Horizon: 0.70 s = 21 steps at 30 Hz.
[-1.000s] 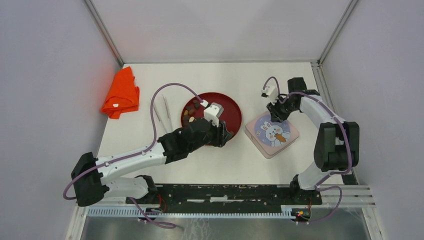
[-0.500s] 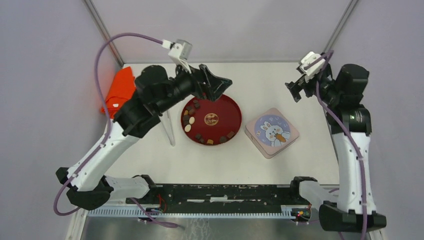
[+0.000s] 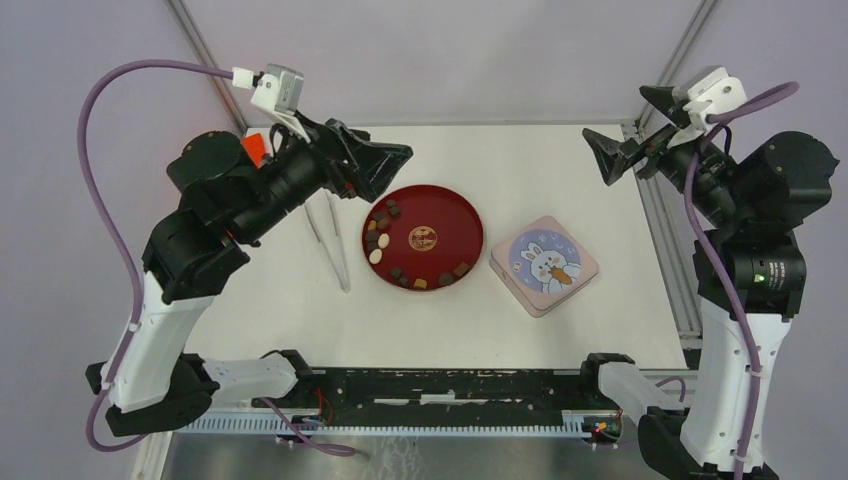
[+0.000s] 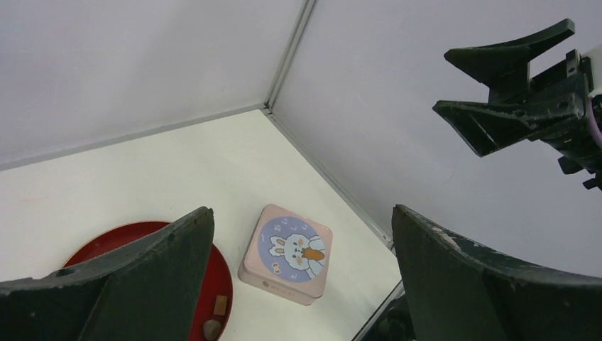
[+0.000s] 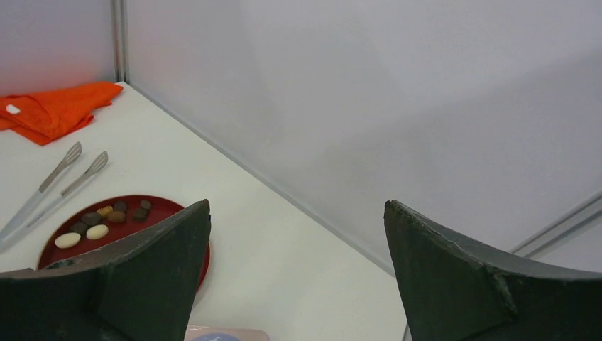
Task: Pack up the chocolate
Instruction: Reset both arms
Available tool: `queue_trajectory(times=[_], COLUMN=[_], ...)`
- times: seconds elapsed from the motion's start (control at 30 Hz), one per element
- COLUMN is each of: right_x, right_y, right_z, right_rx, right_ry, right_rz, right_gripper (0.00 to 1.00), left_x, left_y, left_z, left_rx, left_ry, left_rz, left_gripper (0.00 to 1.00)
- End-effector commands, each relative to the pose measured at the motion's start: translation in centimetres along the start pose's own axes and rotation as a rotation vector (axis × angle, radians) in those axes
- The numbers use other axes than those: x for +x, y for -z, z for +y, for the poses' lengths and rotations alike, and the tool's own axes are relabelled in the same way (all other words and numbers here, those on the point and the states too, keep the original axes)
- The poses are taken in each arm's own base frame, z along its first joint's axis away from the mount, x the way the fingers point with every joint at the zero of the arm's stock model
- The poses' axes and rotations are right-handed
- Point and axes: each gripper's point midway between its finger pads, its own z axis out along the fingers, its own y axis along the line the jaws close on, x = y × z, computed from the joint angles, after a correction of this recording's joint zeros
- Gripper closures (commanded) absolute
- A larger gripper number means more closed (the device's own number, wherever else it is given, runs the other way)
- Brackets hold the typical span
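Several small pieces of chocolate (image 3: 378, 240), dark brown, tan and cream, lie along the left and lower edge of a red plate (image 3: 468, 215) mid-table. Right of the plate sits a closed pink tin (image 3: 544, 264) with a rabbit on its lid. My left gripper (image 3: 390, 172) hangs open high above the plate's far left side, holding nothing. My right gripper (image 3: 615, 125) is open and empty, raised over the far right corner. The left wrist view looks down between the left gripper (image 4: 302, 209) at the tin (image 4: 287, 252) and plate (image 4: 142, 234). The right gripper (image 5: 297, 203) frames bare table, with chocolate (image 5: 97, 231) at left.
Metal tongs (image 3: 330, 235) lie left of the plate. An orange cloth (image 3: 252, 148) at the far left is mostly hidden behind my left arm; it shows partly in the right wrist view (image 5: 57, 110). White walls with metal corner posts enclose the table.
Both arms have lifted from the table: the left up off the plate, the right up off the tin toward the far right corner. Both grippers have opened wide.
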Motion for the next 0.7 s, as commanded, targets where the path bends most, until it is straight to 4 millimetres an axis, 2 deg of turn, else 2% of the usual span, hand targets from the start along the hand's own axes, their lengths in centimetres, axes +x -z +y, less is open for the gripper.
queue_trajectory(times=[0.0,0.2,0.4,0.67], right_x=[0.77,0.74,1.14,0.28], right_y=[-0.09,-0.19,-0.64,-0.33], right_z=[-2.64,-3.58,-3.15,-2.65], right_rx=[0.184,0.223,0.185,0.158], right_ry=[-0.201,-0.194,-0.185,-0.168], right_rz=[0.029,0.037,0.045,0.032], right_gripper=[0.02,0.02,0.02,0.02], left_x=[0.33,-0.07,0.15,0.55], left_y=[1.14,1.49,1.12,1.23], left_z=[1.11,0.98,0.73,0.78], left_rx=[-0.037,-0.029,-0.013,-0.008], left_ry=[-0.047,-0.058,-0.061,-0.055], left_rz=[0.0,-0.012,-0.007,-0.003], left_gripper=[0.0,0.0,0.0,0.0])
